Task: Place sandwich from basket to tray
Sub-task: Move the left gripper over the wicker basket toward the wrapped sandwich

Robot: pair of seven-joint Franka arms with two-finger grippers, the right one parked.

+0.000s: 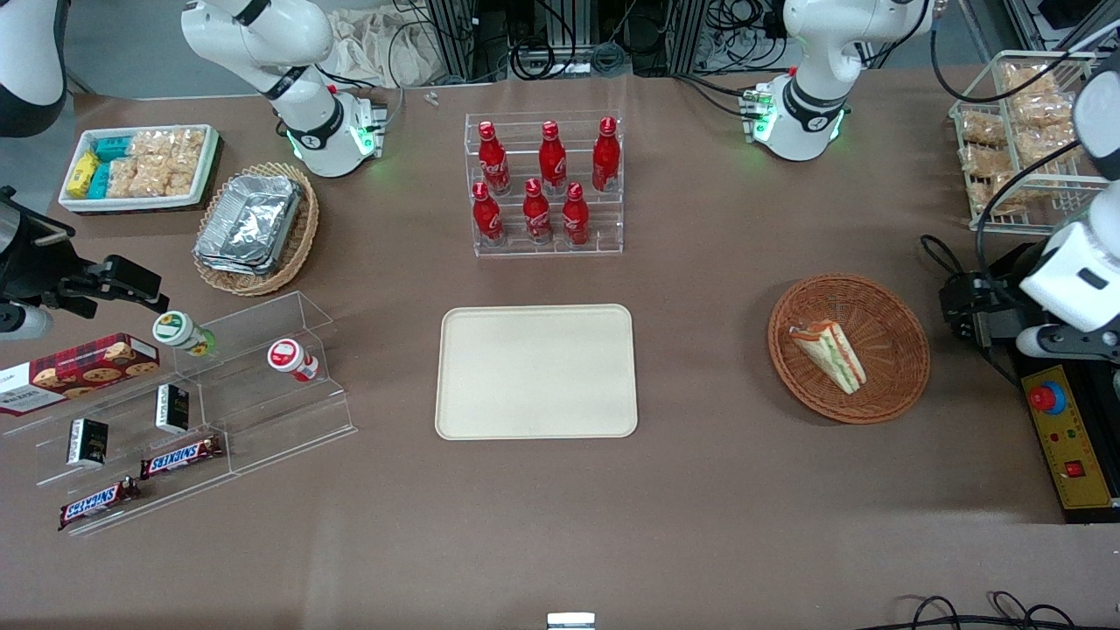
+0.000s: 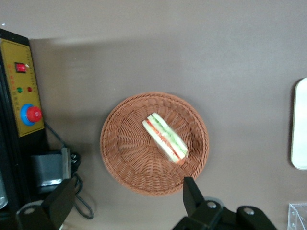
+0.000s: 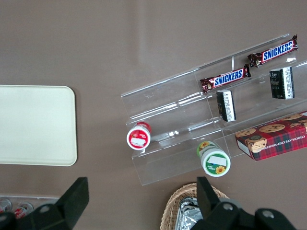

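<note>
The sandwich (image 1: 829,354) (image 2: 165,138), a white-bread wedge with orange and green layers, lies in the round reddish-brown basket (image 1: 897,328) (image 2: 127,148). The cream tray (image 1: 536,371) (image 2: 301,124) sits bare at the table's middle, toward the parked arm from the basket. My left gripper (image 1: 967,306) (image 2: 127,199) hangs above the table beside the basket, toward the working arm's end. It is open, its two black fingers (image 2: 192,194) spread wide with nothing between them. The sandwich lies apart from the fingers.
A yellow control box with a red button (image 1: 1063,437) (image 2: 21,96) and cables sit by the basket at the working arm's end. A rack of red bottles (image 1: 544,184) stands farther from the camera than the tray. A wire snack rack (image 1: 1019,140) is nearby.
</note>
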